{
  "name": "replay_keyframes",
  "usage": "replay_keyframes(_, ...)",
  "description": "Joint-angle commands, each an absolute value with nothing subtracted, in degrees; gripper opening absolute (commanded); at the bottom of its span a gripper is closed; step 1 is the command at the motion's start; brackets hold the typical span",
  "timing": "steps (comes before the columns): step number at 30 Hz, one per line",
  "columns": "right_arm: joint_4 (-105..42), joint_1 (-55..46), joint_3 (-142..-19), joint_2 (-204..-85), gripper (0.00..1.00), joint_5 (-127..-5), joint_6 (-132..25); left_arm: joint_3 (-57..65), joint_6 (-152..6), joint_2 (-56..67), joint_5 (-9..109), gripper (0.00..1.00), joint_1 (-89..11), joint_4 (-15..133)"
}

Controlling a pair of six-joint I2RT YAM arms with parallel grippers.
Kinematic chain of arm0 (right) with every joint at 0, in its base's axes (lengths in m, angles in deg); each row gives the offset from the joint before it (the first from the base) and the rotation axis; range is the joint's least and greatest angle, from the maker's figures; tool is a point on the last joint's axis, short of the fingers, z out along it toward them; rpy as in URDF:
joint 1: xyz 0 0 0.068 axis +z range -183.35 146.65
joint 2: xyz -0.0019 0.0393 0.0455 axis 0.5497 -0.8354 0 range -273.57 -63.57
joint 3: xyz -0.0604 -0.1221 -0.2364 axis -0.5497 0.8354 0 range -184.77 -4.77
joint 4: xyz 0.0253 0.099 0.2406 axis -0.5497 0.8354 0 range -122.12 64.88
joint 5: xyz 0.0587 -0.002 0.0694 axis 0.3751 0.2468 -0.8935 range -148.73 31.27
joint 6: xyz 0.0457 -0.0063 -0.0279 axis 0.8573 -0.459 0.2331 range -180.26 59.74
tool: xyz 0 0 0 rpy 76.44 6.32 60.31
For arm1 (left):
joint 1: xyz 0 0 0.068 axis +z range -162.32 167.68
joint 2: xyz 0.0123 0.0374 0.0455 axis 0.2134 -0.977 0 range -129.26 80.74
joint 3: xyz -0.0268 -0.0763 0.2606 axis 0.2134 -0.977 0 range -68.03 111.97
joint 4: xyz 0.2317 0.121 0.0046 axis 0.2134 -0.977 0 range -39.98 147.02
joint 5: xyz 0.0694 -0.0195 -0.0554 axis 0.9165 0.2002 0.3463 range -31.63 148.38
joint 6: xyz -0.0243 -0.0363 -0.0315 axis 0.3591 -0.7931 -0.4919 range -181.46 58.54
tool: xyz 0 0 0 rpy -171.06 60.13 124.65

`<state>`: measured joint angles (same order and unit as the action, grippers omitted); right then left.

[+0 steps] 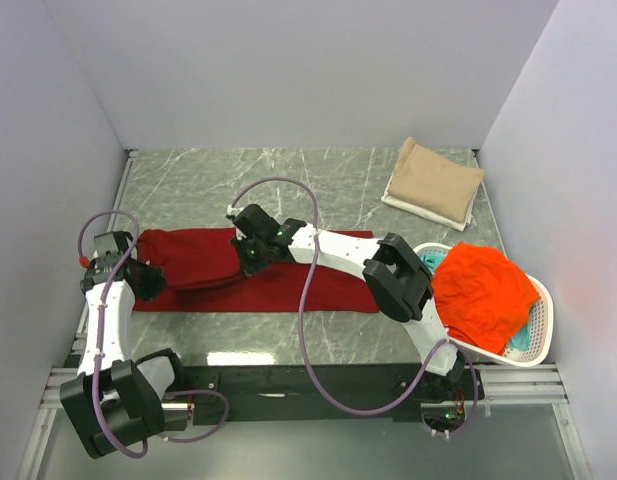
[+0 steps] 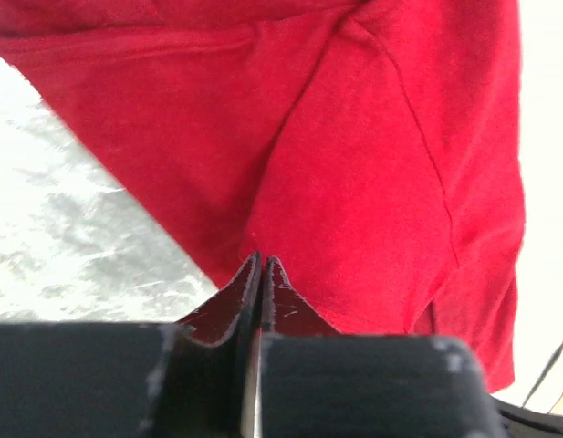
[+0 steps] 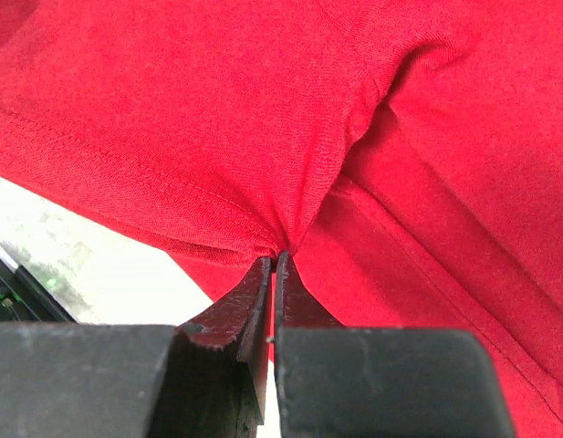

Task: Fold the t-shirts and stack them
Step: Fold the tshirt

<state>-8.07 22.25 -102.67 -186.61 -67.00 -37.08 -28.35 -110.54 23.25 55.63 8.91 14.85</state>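
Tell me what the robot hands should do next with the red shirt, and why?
Probably open the right gripper to let go of its pinched spot. The left gripper and right gripper are each shut on the red shirt, which lies spread out on the table.

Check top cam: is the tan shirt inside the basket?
No, the tan shirt lies folded on the table, apart from the basket.
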Motion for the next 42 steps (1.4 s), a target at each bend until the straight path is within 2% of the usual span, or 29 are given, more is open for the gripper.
replay_keyframes(1,-5.32,21.94,-104.69,-187.31,0.0,-67.25,-39.16,-26.46,-111.2,24.05,59.85,0.07,8.77,11.59)
replay_keyframes(3,-4.62,21.94,-105.31,-187.93,0.0,-67.16,-39.34,-26.37,-111.12,23.96,59.61,0.1,8.77,11.23)
replay_keyframes(6,-4.09,21.94,-106.19,-188.98,0.0,-67.08,-39.6,-26.81,-110.85,24.14,58.82,0.27,8.68,10.97)
replay_keyframes(7,-3.91,21.94,-106.28,-189.42,0.0,-66.81,-39.51,-26.81,-110.68,24.23,58.9,0.42,8.68,10.62)
replay_keyframes(9,-2.95,22.02,-106.8,-189.86,0.01,-66.64,-39.78,-26.2,-110.41,24.23,57.32,0.57,8.77,10.27)
replay_keyframes(10,-2.42,21.94,-106.98,-190.13,0.1,-66.29,-39.78,-25.85,-110.15,24.32,56.89,0.7,8.77,10.18)
replay_keyframes(12,-1.19,21.85,-107.33,-189.87,0.23,-65.59,-40.13,-24.53,-109.98,23.88,55.83,0.78,8.77,10.7)
replay_keyframes(13,-0.92,21.85,-107.16,-189.6,0.26,-64.71,-40.13,-24.09,-109.71,23.53,55.57,0.83,8.77,11.31)
replay_keyframes(15,-0.14,21.76,-106.81,-188.47,0.32,-63.92,-40.04,-22.43,-109.1,21.17,54.77,0.84,8.77,13.85)
replay_keyframes(18,0.57,20.89,-104.89,-186.53,0.35,-61.98,-39.25,-19.44,-108.04,16.08,54.07,0.8,8.68,18.07)
replay_keyframes(26,-0.48,11.68,-94.78,-175.46,0.36,-59.96,-36.79,-13.1,-106.54,4.99,54.6,0.55,8.77,25.02)
replay_keyframes(32,-3.82,4.28,-89.58,-173.96,0.36,-61.54,-36.7,-15.03,-112.6,2.35,47.66,0.51,8.6,33.63)
replay_keyframes(42,-6.54,-3.46,-86.33,-177.38,0.36,-62.68,-37.14,-14.24,-113.58,-6.52,48.61,0.48,8.25,38.56)
